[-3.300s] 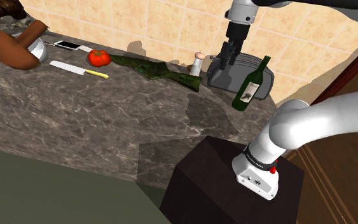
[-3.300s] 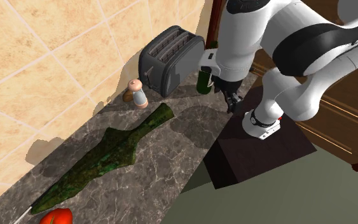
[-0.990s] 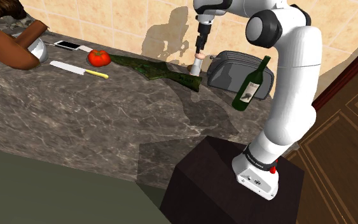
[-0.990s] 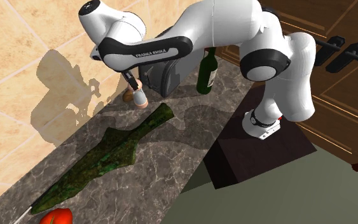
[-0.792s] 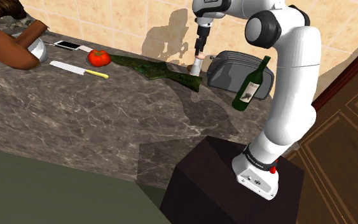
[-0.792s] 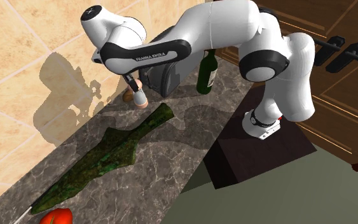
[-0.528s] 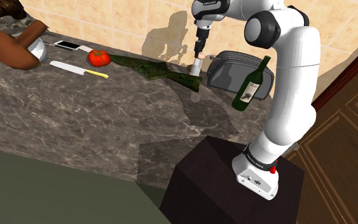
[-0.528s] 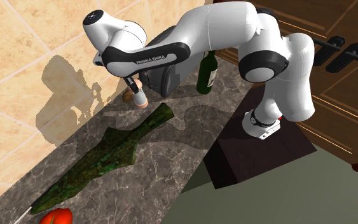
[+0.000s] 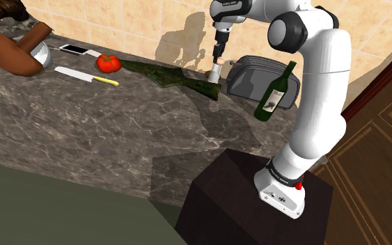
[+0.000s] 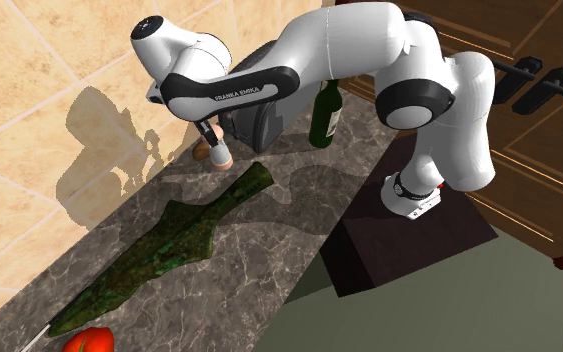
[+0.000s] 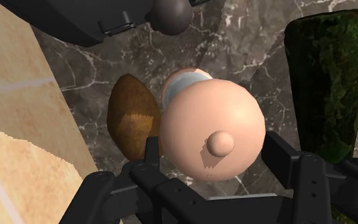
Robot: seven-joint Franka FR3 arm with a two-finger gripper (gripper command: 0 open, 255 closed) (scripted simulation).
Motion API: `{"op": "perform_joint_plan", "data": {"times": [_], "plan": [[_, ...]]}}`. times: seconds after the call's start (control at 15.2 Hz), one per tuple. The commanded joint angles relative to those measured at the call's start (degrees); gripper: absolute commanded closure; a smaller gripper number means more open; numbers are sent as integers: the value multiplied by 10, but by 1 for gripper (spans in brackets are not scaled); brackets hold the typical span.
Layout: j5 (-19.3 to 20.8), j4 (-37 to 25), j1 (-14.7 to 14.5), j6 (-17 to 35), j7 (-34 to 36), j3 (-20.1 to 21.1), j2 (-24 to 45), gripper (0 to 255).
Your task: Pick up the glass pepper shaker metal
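Pepper shaker (image 11: 212,130), a small upright one with a pale pink domed cap and a light body, is standing on the dark veined stone counter (image 9: 118,139) close to the tan tiled wall (image 9: 138,21). The all-black two-finger gripper (image 11: 212,151) is hanging straight down over it, its fingers (image 11: 147,156) standing apart and flanking the cap, seemingly not pressing yet, so I am judging it unheld. Coming in vertically is probably keeping the fingers clear of the brown oval object (image 11: 131,121) just beside the shaker, the dark grey toaster (image 9: 257,78) nearby, and the long mottled green blade-shaped piece (image 10: 169,245) lying alongside
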State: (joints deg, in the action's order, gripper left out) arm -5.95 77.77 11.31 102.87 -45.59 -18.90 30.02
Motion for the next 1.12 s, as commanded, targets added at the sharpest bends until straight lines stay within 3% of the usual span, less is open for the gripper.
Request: {"op": "perform_joint_plan", "data": {"times": [0.0,1.06], "plan": [[0,-1,0,-1,0,0,2,255],[0,-125,12,-120,0,-2,6,255]]}}
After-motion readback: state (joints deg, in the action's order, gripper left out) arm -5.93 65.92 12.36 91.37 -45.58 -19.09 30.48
